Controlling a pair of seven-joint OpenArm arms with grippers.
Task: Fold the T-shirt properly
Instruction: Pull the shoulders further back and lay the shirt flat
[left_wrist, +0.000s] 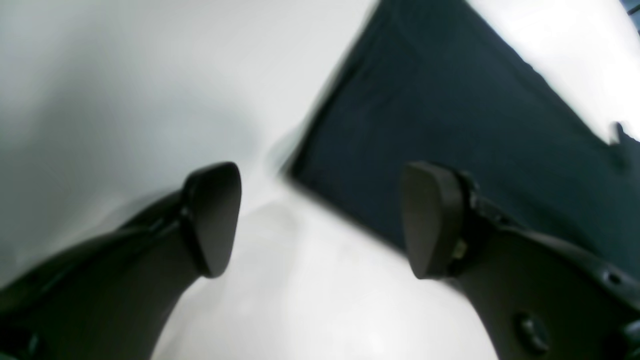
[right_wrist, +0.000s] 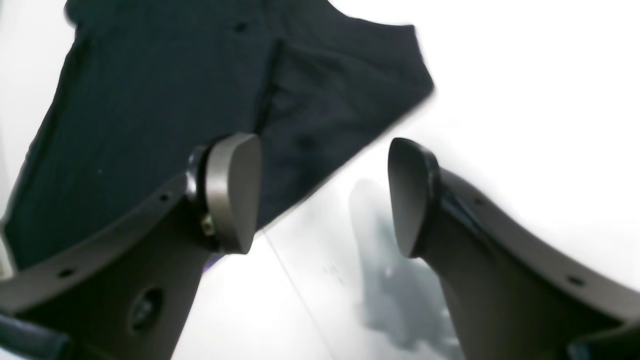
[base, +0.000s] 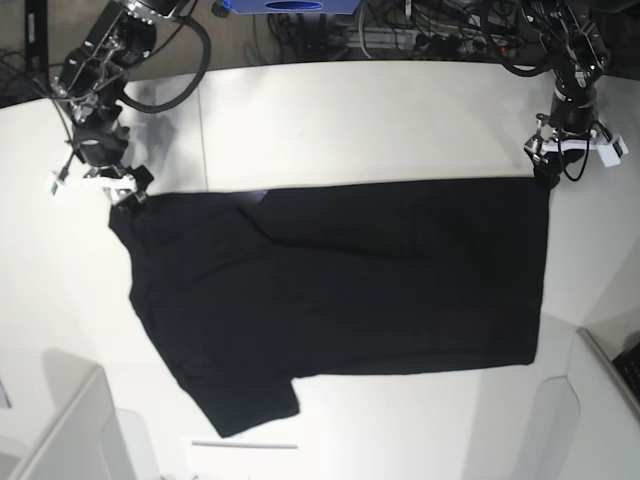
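T-shirt (base: 350, 290): black, short-sleeved, matte knit cloth, plain side up; lies flat across the middle of the white table (base: 350, 120), folded along its far long edge, one sleeve spread toward the near edge in the base view, a sliver of purple showing at the fold line; faint creases across the body; no print or lettering legible. Left gripper (left_wrist: 320, 220): dark plastic fingers with rounded, smooth pads, spread wide apart with nothing between them, hovering over bare table just beside a straight-cut corner of the shirt. Right gripper (right_wrist: 325, 195): same build, greyish pads, also spread wide and empty, just beside the shirt's other far corner, casting a grey shadow on the table. Table: smooth, glossy white with a thin seam line. Cables (base: 420, 30): black tangle along the far edge, blue object among them, wording unreadable
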